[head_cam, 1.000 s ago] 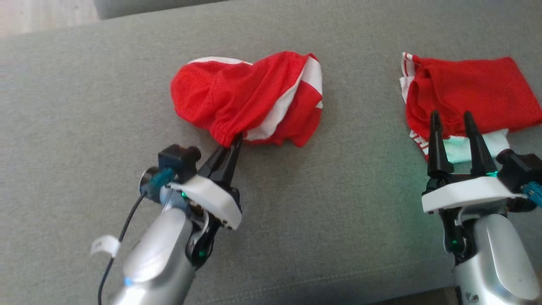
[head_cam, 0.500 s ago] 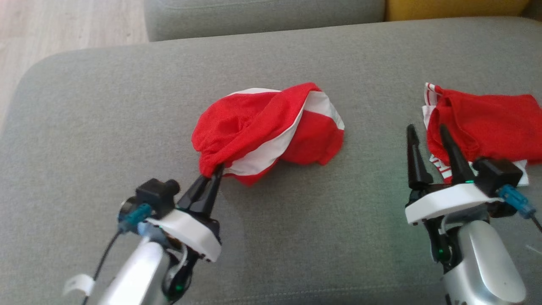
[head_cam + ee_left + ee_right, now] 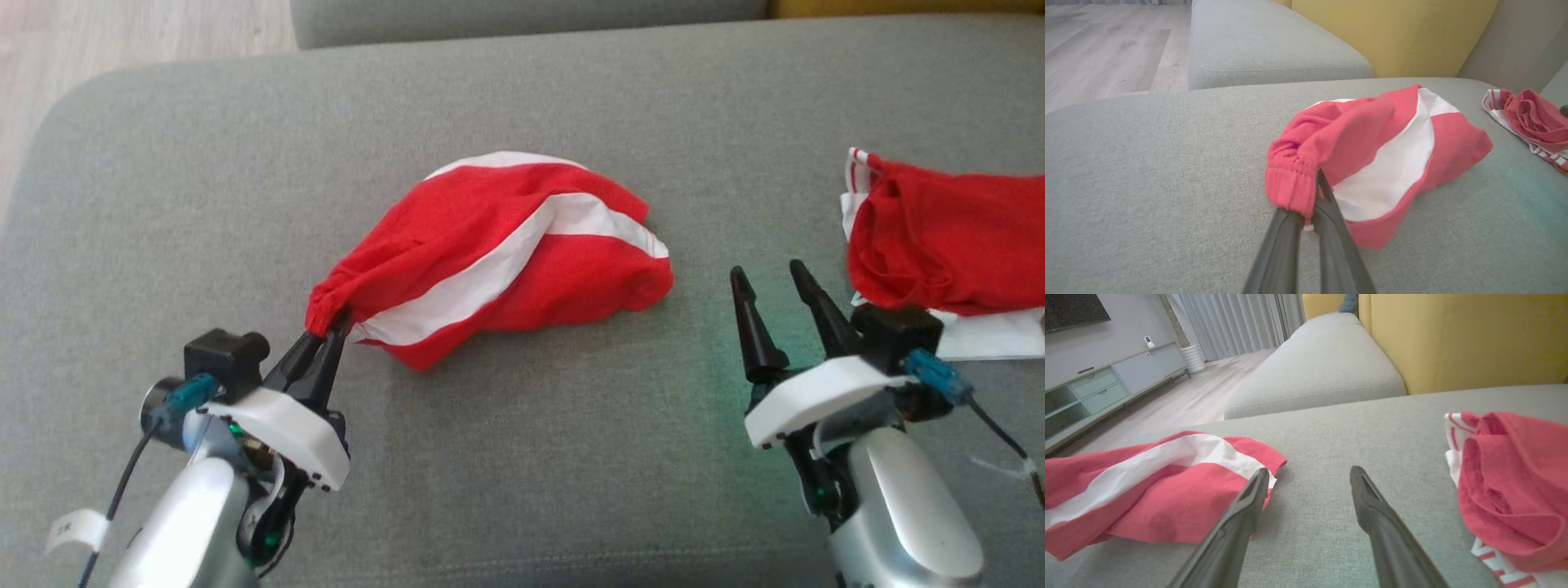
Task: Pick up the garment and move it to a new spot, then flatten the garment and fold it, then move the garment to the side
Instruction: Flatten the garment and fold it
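Pinching the red-and-white shorts (image 3: 506, 245) at seven o'clock, your left gripper (image 3: 333, 328) holds tight; right gripper (image 3: 767, 271) gapes empty; flattening, folding remain.

1. Garment (image 3: 506, 245) is lying mid-way across the seat cushion (image 3: 522, 457).
2. Second garment (image 3: 939, 237) is lying to its right, well apart.
3. Left gripper (image 3: 333, 325) is touching the garment's near-left end.
4. Right gripper (image 3: 767, 273) is standing between both garments.
5. Rear cushion (image 3: 490, 16) is lying behind.
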### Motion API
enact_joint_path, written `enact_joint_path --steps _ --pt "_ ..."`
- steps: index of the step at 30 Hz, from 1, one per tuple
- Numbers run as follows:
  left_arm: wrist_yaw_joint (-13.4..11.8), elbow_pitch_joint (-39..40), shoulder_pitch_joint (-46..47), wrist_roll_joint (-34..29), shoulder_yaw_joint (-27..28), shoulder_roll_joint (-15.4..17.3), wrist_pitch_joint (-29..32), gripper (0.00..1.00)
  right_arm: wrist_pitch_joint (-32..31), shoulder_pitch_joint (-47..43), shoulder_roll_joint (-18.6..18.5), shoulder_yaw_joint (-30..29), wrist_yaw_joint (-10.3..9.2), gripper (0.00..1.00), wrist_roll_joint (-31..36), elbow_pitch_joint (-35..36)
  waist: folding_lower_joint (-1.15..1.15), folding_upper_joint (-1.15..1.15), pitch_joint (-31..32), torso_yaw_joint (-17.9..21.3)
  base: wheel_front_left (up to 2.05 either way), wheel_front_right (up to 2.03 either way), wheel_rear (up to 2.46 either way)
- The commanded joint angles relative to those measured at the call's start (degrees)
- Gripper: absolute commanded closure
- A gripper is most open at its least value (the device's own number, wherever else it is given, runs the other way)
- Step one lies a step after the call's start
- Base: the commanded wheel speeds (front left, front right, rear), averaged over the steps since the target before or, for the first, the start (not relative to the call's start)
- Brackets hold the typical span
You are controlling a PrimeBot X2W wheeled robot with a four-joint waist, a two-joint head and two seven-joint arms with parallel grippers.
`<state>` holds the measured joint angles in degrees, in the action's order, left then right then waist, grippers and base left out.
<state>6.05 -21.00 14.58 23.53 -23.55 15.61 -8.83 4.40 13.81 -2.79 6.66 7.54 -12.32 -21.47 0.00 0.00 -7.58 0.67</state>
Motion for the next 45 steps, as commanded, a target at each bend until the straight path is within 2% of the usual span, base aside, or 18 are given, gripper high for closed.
enact_joint_path --steps 1,3,9,15,21,26,41,42,43,44,45 --pt "0.0 1.0 3.8 0.4 2.0 1.5 -0.3 1.0 -0.4 3.9 -0.1 1.8 -0.05 0.0 -0.8 1.0 0.0 0.0 -1.3 -0.4 0.0 0.0 0.0" --pt "0.1 0.5 4.4 0.2 1.5 1.4 -0.8 1.0 -1.2 5.4 -0.1 2.3 -0.05 0.0 -2.4 -0.2 0.0 0.0 -2.4 -0.8 0.0 0.0 0.0" --pt "0.4 -1.2 6.3 0.0 -0.2 0.1 -2.1 1.0 -6.3 11.0 -0.1 2.9 -0.05 0.0 -15.6 -6.3 0.0 0.0 -4.5 -2.8 0.0 0.0 0.0" --pt "0.7 -2.8 7.9 0.3 -1.2 -0.8 -3.2 1.0 -13.0 14.5 -0.1 3.8 -0.05 0.0 -22.9 -11.2 0.0 0.0 -5.4 -4.5 0.0 0.0 0.0" --pt "0.8 -3.7 8.6 0.5 -1.5 -1.1 -3.9 1.0 -15.9 14.8 -0.1 5.1 -0.05 0.0 -27.2 -11.4 0.0 0.0 -5.6 -5.0 0.0 0.0 0.0" --pt "0.8 -4.7 9.1 0.6 -1.7 -1.1 -4.4 1.0 -17.3 14.2 -0.1 7.7 -0.05 0.0 -32.8 -8.7 0.0 0.0 -5.8 -4.8 0.0 0.0 0.0" --pt "0.8 -6.4 9.8 0.8 -2.4 -1.0 -5.0 1.0 -16.0 13.2 -2.2 11.3 -0.05 0.0 -39.2 -4.9 0.0 0.0 -5.5 -4.5 0.0 0.0 0.0" --pt "0.8 -6.5 9.9 0.8 -2.5 -1.0 -5.1 1.0 -15.9 13.3 -2.3 11.5 -0.05 0.22 -39.4 -5.1 0.0 0.0 -5.5 -4.5 0.0 0.0 0.0" --pt "0.8 -6.5 10.0 0.8 -2.5 -1.0 -5.1 1.0 -15.8 13.4 -2.5 11.6 -0.05 0.86 -39.4 -5.4 0.0 0.0 -5.5 -4.6 0.0 0.0 0.0" --pt "0.8 -6.5 10.0 0.9 -2.6 -1.0 -5.1 1.0 -15.7 13.5 -2.5 11.7 -0.05 1.0 -39.3 -5.7 0.0 0.0 -5.4 -4.6 0.0 0.0 0.0" --pt "0.7 -6.5 10.1 0.9 -2.6 -1.0 -5.1 1.0 -15.5 13.6 -2.6 11.8 -0.05 1.0 -39.3 -6.0 0.0 0.0 -5.4 -4.6 0.0 0.0 0.0"
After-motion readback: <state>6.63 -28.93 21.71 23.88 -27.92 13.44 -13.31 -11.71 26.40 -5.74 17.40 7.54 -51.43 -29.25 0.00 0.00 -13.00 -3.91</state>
